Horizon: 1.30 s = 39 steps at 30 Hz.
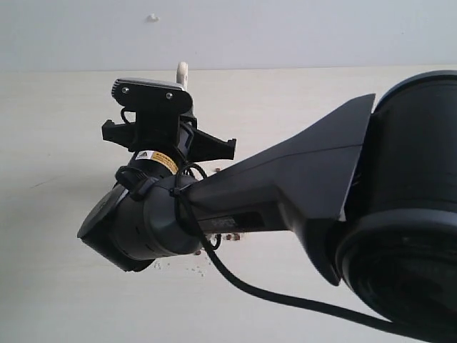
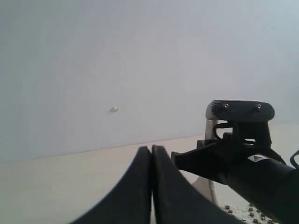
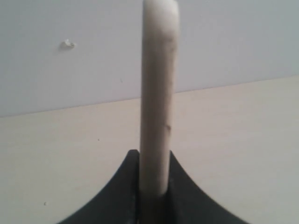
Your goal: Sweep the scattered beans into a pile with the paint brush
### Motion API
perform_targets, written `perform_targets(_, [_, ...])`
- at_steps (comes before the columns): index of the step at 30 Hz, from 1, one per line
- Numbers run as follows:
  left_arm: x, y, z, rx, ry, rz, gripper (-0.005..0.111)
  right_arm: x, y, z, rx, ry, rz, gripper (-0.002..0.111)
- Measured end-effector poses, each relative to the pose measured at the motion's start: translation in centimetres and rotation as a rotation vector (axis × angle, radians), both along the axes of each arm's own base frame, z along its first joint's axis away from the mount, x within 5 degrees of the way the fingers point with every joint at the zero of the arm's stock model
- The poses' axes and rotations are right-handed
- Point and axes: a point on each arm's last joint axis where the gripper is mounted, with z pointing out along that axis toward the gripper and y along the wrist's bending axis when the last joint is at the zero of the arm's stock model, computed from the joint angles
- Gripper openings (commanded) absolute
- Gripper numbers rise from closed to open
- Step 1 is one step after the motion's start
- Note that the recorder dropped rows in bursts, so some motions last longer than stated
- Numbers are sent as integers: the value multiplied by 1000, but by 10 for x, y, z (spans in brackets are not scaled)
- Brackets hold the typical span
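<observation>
Hiding perhaps most beans (image 2: 251, 213), right gripper (image 3: 154, 161) pinching paint brush (image 3: 159, 93); left gripper (image 2: 151, 156) closed.

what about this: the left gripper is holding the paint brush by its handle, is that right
No. The right gripper holds the paint brush by its handle, as the right wrist view shows; the left gripper is shut on nothing.

Exterior close behind right arm (image 1: 285, 186), wrist views low — all share wall mark (image 1: 152, 16).

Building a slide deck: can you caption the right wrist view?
Right end effector clamped on the paint brush handle, with the pale wall and table behind.
</observation>
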Motion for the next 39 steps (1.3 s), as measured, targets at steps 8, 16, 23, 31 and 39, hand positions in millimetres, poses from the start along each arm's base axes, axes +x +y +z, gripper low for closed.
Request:
perform_targets(8, [0,0,0,0,0,0,0,-7,7,15,114,-46,25,0])
perform_targets(16, [0,0,0,0,0,0,0,-25,25,21,180,-79,130,0])
perform_targets(23, [0,0,0,0,0,0,0,-30,36,13,216,25,232,0])
perform_targets(31, [0,0,0,2,0,0,0,-32,38,7,68,91,284,0])
perform_targets(39, [0,0,0,2,0,0,0,-31,29,9,-187,85,239,0])
